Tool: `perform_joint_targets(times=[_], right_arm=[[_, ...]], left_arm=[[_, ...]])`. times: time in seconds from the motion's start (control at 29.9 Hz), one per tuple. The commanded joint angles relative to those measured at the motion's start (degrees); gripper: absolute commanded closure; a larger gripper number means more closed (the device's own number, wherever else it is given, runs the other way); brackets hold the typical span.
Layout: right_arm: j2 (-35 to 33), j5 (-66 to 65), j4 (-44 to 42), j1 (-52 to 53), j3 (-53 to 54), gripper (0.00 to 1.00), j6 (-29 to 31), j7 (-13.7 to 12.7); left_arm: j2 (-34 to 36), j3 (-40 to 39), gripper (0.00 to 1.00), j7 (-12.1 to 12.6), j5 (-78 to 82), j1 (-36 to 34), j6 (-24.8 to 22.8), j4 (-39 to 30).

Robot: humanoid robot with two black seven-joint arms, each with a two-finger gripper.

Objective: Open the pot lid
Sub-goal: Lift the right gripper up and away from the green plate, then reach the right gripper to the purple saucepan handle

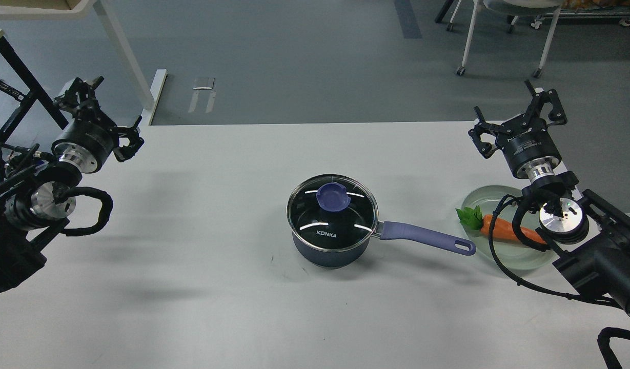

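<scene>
A dark blue pot [331,251] stands at the middle of the white table [217,246], its purple handle [427,239] pointing right. A glass lid [332,212] with a blue knob [333,196] sits closed on it. My left gripper [105,114] is open and empty, far left near the table's back edge. My right gripper [517,114] is open and empty, far right near the back edge. Both are well away from the pot.
A pale green plate [504,195] with a carrot [504,229] lies right of the pot handle, partly under my right arm. A white table leg [122,56] and a chair on wheels [504,31] stand on the grey floor beyond the table.
</scene>
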Motion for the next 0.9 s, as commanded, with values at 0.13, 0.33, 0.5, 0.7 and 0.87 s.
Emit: perform_joint_targets(times=[0.13,0.33,0.5,0.7,0.87], right_arm=[[-14.7,-11.08,5.76,5.03,-6.62,0.0,0.13,0.17],[-20.15,-25.13,13.57,7.93,-7.06,0.0,-0.05,0.26],[-26.74,-50.34,28.58,8.03,-6.98,0.0,-3.99,0.26],[-31.49,-81.54,45.82,7.32,-9.42,0.0,-5.76,0.78],[-31.85,-96.43,51.28,7.41,-16.01,0.0,-5.76,1.23]], left_arm=[[4.19,0.68,0.01,1.28,1.04,0.0,0.47,-6.76],[5.69,0.85,0.01,1.29,2.71,0.09,3.0,-7.29],[5.25,0.68,0.0,0.76,2.62,0.17,5.83,-7.55],[6.04,0.76,0.01,0.93,2.71,0.0,6.01,-7.55],[6.92,0.77,0.01,1.2,3.93,-0.09,5.92,-7.55]])
